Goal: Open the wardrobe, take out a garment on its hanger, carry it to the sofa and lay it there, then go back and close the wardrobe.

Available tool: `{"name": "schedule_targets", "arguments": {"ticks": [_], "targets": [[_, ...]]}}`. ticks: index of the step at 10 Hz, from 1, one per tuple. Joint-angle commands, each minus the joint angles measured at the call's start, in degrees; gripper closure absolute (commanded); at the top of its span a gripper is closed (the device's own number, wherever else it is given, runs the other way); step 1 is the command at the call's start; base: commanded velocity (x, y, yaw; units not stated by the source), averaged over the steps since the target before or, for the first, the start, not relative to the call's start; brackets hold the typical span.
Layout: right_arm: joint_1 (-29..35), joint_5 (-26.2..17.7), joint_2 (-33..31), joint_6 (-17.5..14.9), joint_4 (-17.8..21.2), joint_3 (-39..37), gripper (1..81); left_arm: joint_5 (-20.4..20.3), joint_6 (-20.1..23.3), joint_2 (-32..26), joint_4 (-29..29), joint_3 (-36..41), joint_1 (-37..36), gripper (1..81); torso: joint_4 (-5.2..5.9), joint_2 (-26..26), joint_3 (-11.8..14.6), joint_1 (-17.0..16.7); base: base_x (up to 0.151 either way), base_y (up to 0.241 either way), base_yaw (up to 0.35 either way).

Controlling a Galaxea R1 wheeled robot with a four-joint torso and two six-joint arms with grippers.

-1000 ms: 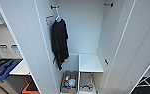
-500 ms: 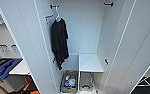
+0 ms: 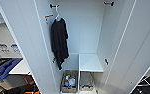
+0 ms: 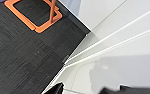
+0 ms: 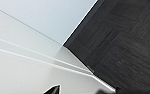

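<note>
Head view: the tall white panelled wardrobe (image 3: pixel 91 37) stands with both doors swung wide, its white interior exposed. A black short-sleeved shirt (image 3: pixel 59 42) hangs on a thin white hanger (image 3: pixel 57 14) from a black hook (image 3: pixel 53 6) at the upper left of the interior; a second black hook (image 3: pixel 109 3) at the upper right carries nothing. Below, a white shelf (image 3: pixel 90 62) sits above two open baskets (image 3: pixel 69 81) of small items on the wardrobe floor. Compared with the two preceding frames, the framing is almost the same, the interior only marginally larger, so the robot is judged nearly stationary before the wardrobe. The white shirt named in the task is not among the things hanging here, which suggests it is already taken out and that closing the doors is the step in hand. Wrist views: the left wrist camera looks down a white door panel (image 4: pixel 121 37) onto dark grey carpet (image 4: pixel 21 57) and an orange frame base (image 4: pixel 33 15); the right wrist camera shows a door panel (image 5: pixel 28 62) and carpet (image 5: pixel 126 37). Both grippers are spread open.
</note>
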Motion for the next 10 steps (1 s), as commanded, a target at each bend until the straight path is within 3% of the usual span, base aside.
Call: {"name": "schedule_targets", "arguments": {"ticks": [1,6,8,10], "targets": [[4.8,0.3,3.2,3.1,-2.7,13.9,1.0,4.4,0.5,5.5,0.4,-2.0,-6.4,1.0,0.0,0.0,0.0,0.0,0.0,0.0,0.0],[-1.4,1.6,10.3,2.9,-9.1,12.7,1.0,3.8,1.1,21.0,7.4,-6.0,0.1,1.0,0.0,0.0,0.0,0.0,0.0,0.0,0.0],[-4.7,1.1,13.9,2.6,-15.7,7.6,1.0,3.3,1.5,22.2,11.5,-5.6,5.3,1.0,0.0,0.0,0.0,0.0,0.0,0.0,0.0],[-9.6,0.3,18.3,2.7,-24.8,0.6,1.0,-1.2,2.8,23.1,18.1,-5.3,14.2,1.0,0.0,0.0,0.0,0.0,0.0,0.0,0.0]]}}
